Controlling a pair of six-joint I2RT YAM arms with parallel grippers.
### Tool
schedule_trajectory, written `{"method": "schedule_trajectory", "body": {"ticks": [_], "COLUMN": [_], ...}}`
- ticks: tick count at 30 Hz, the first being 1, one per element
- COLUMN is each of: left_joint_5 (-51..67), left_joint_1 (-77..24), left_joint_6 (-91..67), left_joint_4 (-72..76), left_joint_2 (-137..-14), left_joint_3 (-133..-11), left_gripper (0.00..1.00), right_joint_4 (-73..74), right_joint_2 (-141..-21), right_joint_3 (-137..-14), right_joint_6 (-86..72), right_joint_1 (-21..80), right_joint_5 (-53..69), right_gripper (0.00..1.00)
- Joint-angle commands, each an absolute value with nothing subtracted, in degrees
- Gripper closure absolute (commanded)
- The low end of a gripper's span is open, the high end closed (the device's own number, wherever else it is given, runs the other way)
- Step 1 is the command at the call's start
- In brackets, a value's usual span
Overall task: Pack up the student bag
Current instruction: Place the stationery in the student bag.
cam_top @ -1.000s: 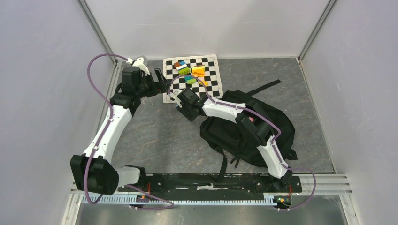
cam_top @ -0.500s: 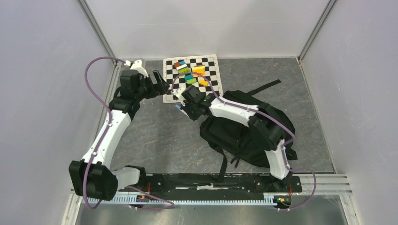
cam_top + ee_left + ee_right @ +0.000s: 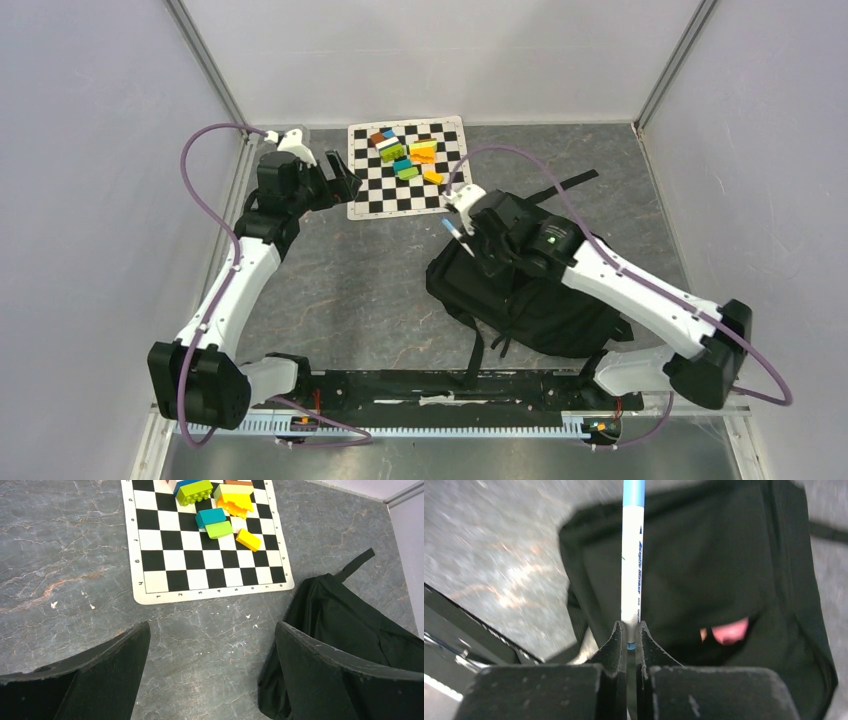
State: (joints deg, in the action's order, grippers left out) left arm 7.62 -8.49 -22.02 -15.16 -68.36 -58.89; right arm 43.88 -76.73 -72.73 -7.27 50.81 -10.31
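The student bag, a large black backpack, lies on the table's right half, and its edge shows in the left wrist view. My right gripper hangs over the bag's upper left part, shut on the end of a white pen with a blue cap. In the right wrist view the pen sticks straight out from between the closed fingertips of the right gripper, above the bag's dark opening. My left gripper hovers by the mat's left edge, open and holding nothing.
A black-and-white checkered mat lies at the back, with several coloured bricks on it. Something pink shows inside the bag. The bag's straps trail toward the near rail. Grey walls enclose the table.
My right gripper shut on the pen near the mat's lower left corner, then swung right and now holds it over the bag. The left arm has barely moved.
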Motion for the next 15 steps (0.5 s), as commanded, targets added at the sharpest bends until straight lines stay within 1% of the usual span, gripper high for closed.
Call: {"method": "schedule_trajectory", "body": {"ticks": [1, 6, 10, 15], "left_joint_5": [7.7, 7.6, 7.8, 7.4], "left_joint_1": [-8.5, -8.5, -8.5, -8.5], "left_joint_6": [-23.3, -23.6, -23.7, -23.4], "left_joint_4": [-11.9, -12.7, -13.0, -13.4], "left_joint_2": [-68.5, -69.1, -69.0, -69.1], "left_joint_3": [-58.6, -59.1, -59.3, -59.3], "left_gripper": [0.0, 0.0, 0.0, 0.0], "right_joint_4": [61.6, 67.7, 71.5, 71.5], "right_joint_2": [-70.1, -64.8, -62.9, -62.0], "right_joint_3": [-69.2, -66.0, -64.1, -58.3], "right_joint_6": [-12.9, -14.6, -15.3, -15.2], "right_joint_1": [48.4, 42.4, 41.1, 40.5], "right_joint_5": [-15.4, -13.7, -13.4, -12.9], "right_gripper": [1.0, 1.0, 1.0, 1.0]}}
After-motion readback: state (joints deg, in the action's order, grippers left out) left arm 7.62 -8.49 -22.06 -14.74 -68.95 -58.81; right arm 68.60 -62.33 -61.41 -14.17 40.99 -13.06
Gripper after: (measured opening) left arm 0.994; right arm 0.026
